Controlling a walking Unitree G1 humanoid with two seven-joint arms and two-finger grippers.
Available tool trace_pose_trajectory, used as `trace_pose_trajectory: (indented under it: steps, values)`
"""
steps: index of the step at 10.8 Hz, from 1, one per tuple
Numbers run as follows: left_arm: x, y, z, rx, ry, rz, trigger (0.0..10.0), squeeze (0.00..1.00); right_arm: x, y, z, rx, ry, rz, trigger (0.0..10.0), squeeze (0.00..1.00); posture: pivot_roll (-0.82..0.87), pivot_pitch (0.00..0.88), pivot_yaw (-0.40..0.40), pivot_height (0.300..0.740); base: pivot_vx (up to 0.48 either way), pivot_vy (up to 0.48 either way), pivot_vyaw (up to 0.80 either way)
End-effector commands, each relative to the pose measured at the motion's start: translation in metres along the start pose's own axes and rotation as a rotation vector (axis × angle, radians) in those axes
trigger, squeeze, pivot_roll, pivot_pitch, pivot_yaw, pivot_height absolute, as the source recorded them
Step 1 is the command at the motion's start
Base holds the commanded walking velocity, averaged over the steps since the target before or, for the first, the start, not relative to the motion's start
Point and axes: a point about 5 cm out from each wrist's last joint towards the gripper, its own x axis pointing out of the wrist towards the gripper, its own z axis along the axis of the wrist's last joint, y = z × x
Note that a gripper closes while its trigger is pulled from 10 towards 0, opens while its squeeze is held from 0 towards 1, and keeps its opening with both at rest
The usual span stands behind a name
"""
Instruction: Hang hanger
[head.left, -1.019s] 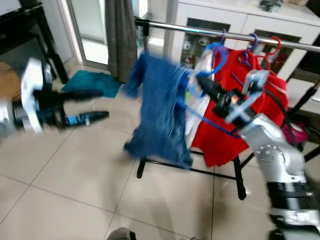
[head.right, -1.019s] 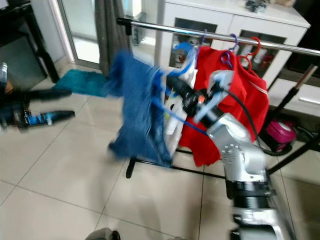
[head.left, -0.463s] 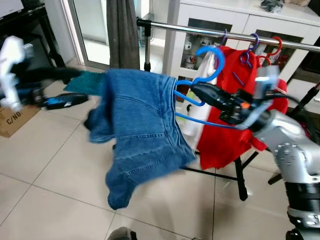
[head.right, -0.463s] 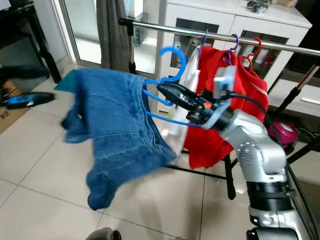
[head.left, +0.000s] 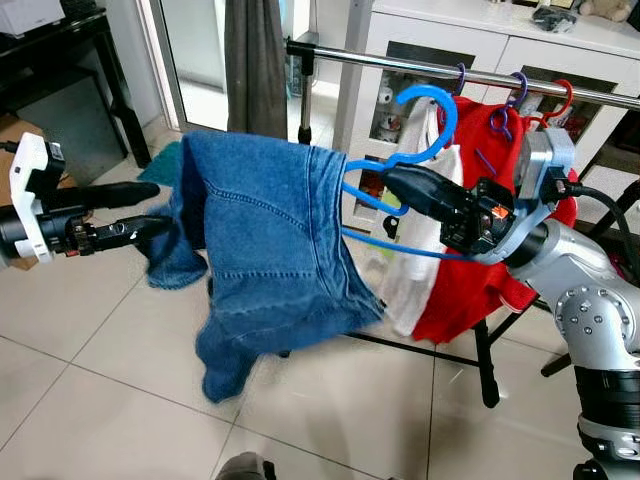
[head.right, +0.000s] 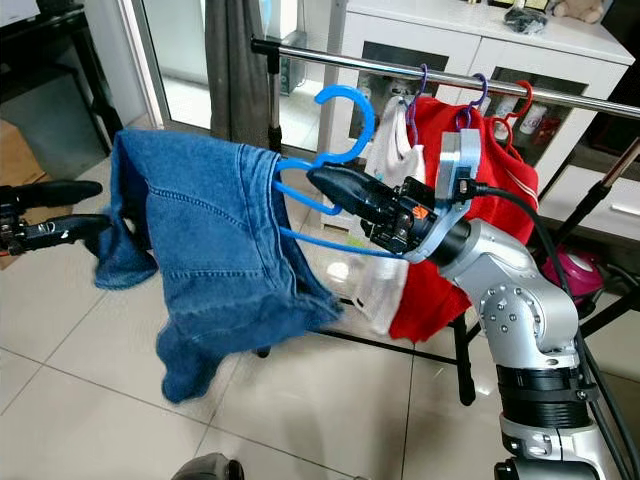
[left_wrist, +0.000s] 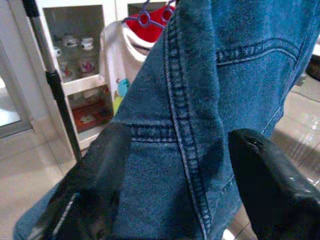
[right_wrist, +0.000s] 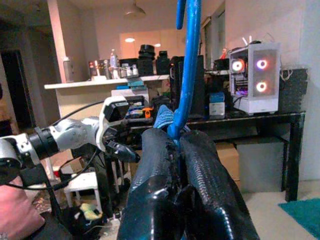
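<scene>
The right gripper (head.left: 400, 182) is pinched on the neck of the blue hanger (head.left: 425, 125), which carries a denim garment just below the rail (head.left: 420, 68). The left gripper (head.left: 160, 208), fingers spread, is at the denim. Remaining, by judgement: hook over the rail, then release.

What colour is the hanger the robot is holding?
Bright blue hanger, clearest in the right eye view.

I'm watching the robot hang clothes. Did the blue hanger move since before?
Yes. The blue hanger went from close under the rail, beside the red shirt, out toward the robot.
</scene>
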Motion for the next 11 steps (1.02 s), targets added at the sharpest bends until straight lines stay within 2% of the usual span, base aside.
trace_pose_trajectory:
  steps: [1,3,11]
  values:
    - [0.001,0.001,0.004,0.013,-0.014,-0.008,0.0,0.00,0.002,0.004,0.011,-0.029,-0.038,0.035,10.0,0.00,0.03,0.000,-0.022,0.740,0.000,0.000,0.00]
    - [0.003,0.002,0.003,0.010,-0.015,-0.018,0.0,0.00,0.003,0.005,0.010,-0.023,-0.034,0.042,10.0,0.00,0.03,0.000,-0.023,0.740,0.000,0.000,0.00]
    - [0.030,0.001,0.002,-0.014,-0.021,-0.108,0.0,0.00,0.005,0.008,0.009,-0.025,-0.026,0.062,10.0,0.00,0.02,0.000,-0.014,0.740,0.000,0.000,0.00]
